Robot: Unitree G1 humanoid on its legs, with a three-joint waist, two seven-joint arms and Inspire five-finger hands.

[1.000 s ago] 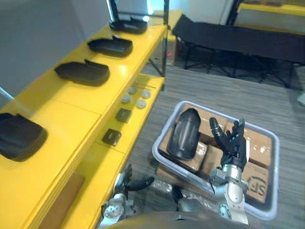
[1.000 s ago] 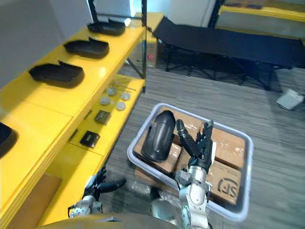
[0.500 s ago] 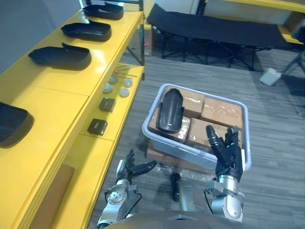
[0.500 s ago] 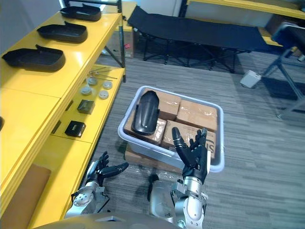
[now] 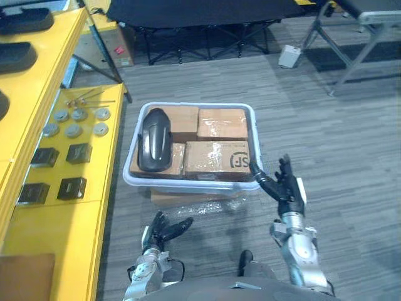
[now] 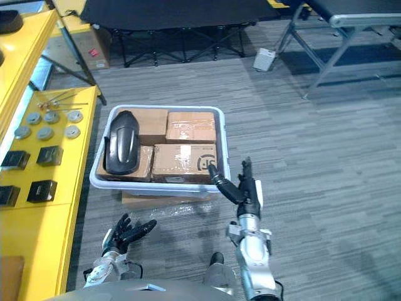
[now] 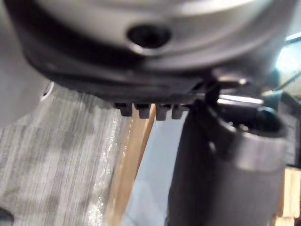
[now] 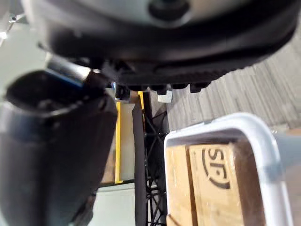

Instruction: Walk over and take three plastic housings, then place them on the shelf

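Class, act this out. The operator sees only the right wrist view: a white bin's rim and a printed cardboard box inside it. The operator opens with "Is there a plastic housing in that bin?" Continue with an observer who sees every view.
Observer: Yes, one black plastic housing lies on top of the cardboard boxes, at the left end of the bin.
Operator: Is my right hand holding anything?
Observer: No. The right hand is open and empty, by the bin's near right corner.
Operator: And the left one?
Observer: The left hand is open and empty too, low in front of the bin's near left side.
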